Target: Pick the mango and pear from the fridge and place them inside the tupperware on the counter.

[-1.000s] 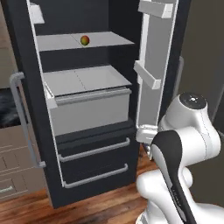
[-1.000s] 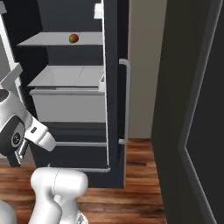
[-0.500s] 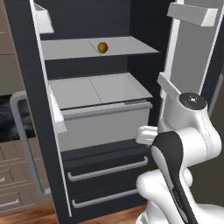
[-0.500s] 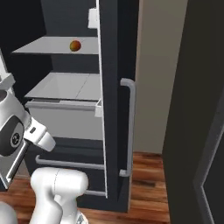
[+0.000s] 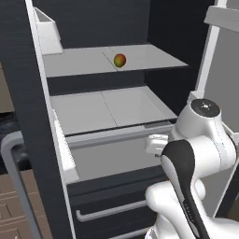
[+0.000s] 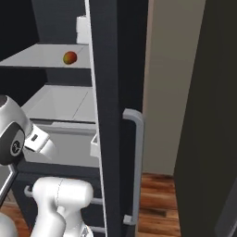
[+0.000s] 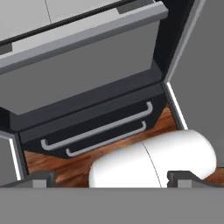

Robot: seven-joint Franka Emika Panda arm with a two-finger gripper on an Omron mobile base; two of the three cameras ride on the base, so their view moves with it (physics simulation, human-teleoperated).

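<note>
Wooden floor, reddish-brown planks. Beige wall behind it, upright. Brown wooden cabinets, lower left in left base view.

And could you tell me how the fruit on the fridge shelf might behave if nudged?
The fruit looks rounded, so it would probably roll. Its smooth-looking skin might slip a little on the flat shelf.

Both base views from behind the arm, forward and down into the fridge, apparently fairly near.
</note>
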